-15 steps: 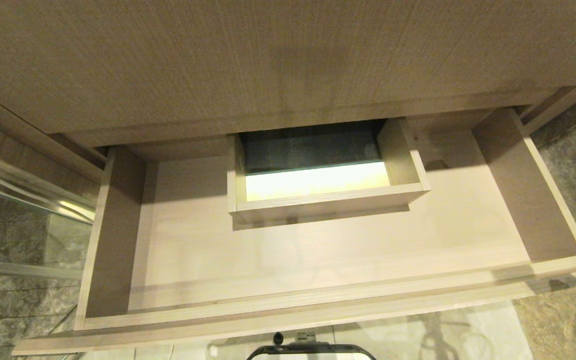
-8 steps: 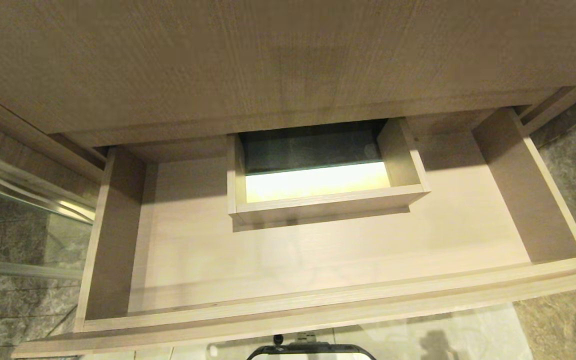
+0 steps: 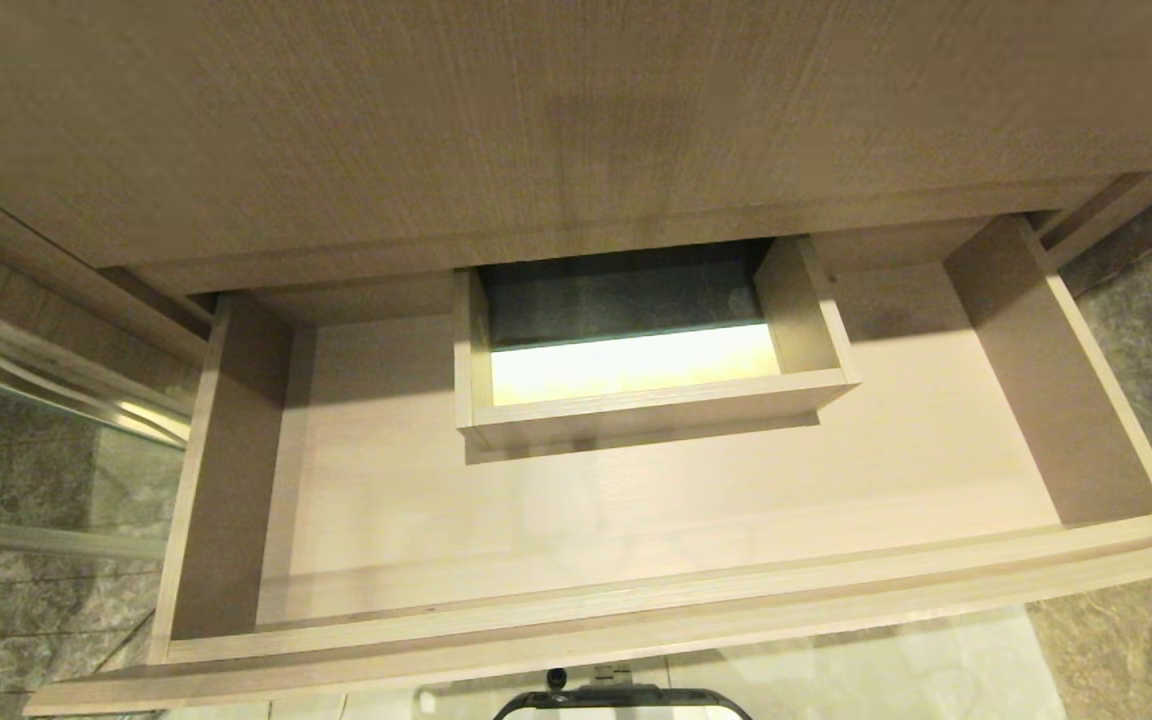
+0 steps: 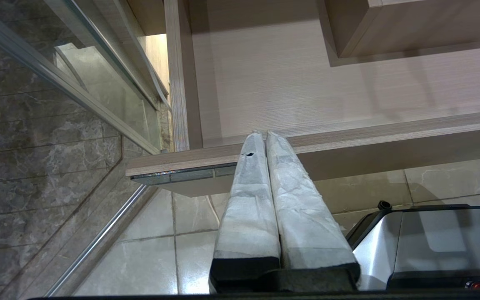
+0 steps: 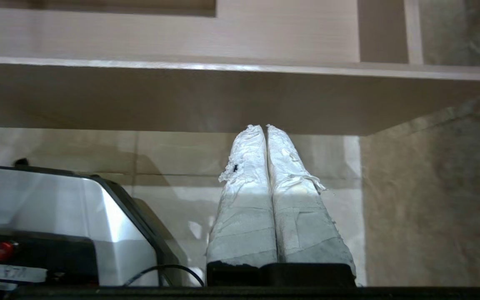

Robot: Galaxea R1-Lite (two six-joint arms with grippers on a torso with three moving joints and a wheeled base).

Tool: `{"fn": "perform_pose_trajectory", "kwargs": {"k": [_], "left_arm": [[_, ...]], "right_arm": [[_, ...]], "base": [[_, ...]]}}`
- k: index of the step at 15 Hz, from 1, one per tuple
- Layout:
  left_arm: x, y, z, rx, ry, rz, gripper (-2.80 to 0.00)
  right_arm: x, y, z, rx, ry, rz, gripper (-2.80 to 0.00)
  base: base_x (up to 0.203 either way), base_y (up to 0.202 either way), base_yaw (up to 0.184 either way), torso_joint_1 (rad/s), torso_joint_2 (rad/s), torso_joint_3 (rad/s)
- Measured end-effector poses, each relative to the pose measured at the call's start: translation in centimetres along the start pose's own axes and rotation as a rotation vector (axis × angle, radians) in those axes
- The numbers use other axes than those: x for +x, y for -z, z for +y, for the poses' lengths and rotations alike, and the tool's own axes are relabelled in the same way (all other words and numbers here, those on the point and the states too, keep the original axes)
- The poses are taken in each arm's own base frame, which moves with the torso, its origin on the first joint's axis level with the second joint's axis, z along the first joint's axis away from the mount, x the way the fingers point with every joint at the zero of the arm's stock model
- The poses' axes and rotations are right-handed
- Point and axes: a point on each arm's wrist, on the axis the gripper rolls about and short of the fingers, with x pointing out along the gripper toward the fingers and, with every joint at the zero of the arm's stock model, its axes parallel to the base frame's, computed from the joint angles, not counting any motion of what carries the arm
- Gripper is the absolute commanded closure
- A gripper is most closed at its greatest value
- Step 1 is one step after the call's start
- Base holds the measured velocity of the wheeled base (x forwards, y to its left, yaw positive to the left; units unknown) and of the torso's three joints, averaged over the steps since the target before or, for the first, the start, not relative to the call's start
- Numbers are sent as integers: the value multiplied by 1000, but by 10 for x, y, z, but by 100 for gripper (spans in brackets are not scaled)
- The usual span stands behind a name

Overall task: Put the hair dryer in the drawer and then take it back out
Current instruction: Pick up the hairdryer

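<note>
Both our grippers, left (image 4: 263, 133) and right (image 5: 263, 127), hang pinched together and empty in front of the open drawer (image 3: 596, 625). We see no hair dryer anywhere, so we risk groping blindly and bumping the drawer front.

Light wood-grain drawer (image 3: 636, 520); mottled grey marble floor (image 3: 1136, 640).

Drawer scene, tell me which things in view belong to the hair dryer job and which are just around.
Part of the job:
- drawer, pulled open, nothing lying in it
- left gripper, shut, empty
- right gripper, shut, empty
- hair dryer: not visible in any view

Just around:
- wood panel above the drawer
- tiled floor
- robot base
</note>
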Motion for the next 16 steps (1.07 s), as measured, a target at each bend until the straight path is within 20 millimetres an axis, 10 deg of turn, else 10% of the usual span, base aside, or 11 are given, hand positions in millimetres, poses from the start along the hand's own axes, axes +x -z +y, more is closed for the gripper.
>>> {"fn": "perform_pose_trajectory", "kwargs": {"k": [16], "left_arm": [[0, 0, 0, 0, 0, 0, 0]], "right_arm": [[2, 5, 3, 51, -114, -171, 0]], "base": [[0, 0, 0, 0, 0, 0]]}}
